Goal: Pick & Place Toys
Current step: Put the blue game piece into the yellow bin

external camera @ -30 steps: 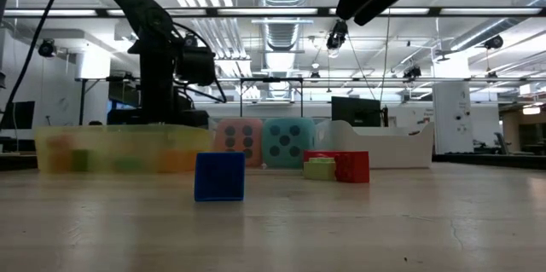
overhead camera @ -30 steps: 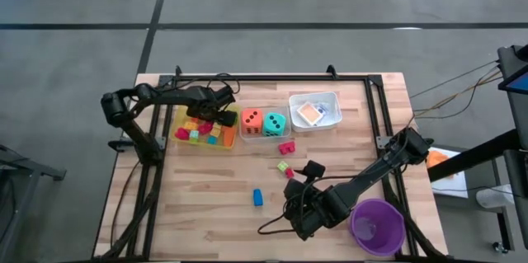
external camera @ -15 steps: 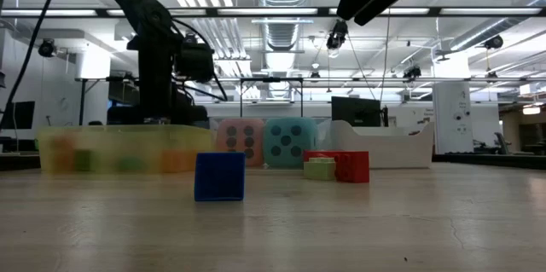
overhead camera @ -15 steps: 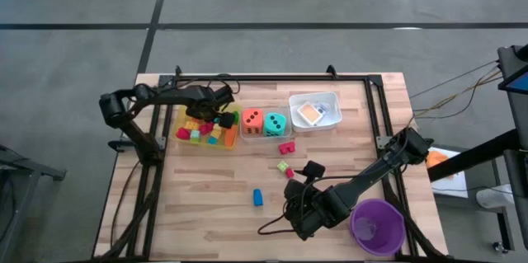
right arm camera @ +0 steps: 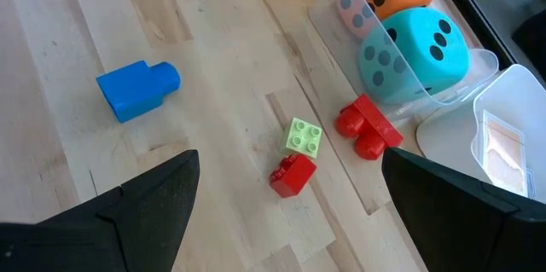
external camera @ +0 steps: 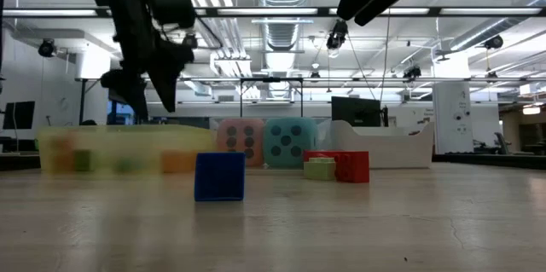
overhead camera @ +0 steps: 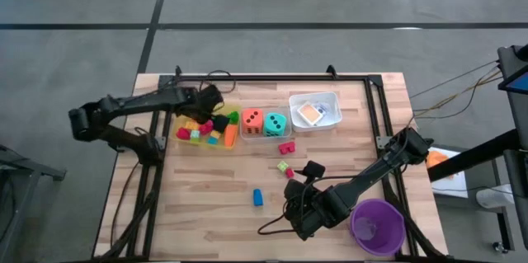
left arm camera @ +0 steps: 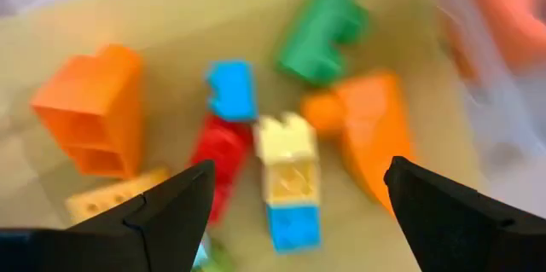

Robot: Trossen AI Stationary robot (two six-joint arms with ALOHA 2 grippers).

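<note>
My left gripper [overhead camera: 216,115] is open and empty above the yellow tray [overhead camera: 183,138], raised clear of its rim in the low view [external camera: 152,100]. Several blocks [left arm camera: 286,170] lie in the tray below its fingers. My right gripper [overhead camera: 302,177] is open and empty, high over the table. Ahead of it on the wood lie a blue block [right arm camera: 136,89], a small green block [right arm camera: 304,136], a small red block [right arm camera: 293,175] and a larger red block [right arm camera: 367,125]. The orange die [overhead camera: 252,120] and the teal die [overhead camera: 275,123] sit in the clear tray.
A white tray [overhead camera: 332,98] with cards stands at the back right. The purple cup [overhead camera: 377,226] stands at the near right, beside my right arm. A black frame runs around the table top. Bare wood lies at the near left.
My left gripper has risen out of the yellow tray, from down among the blocks to well above the rim, and its arm has swung out toward the table's left edge. The blocks on the table and my right gripper have kept still.
</note>
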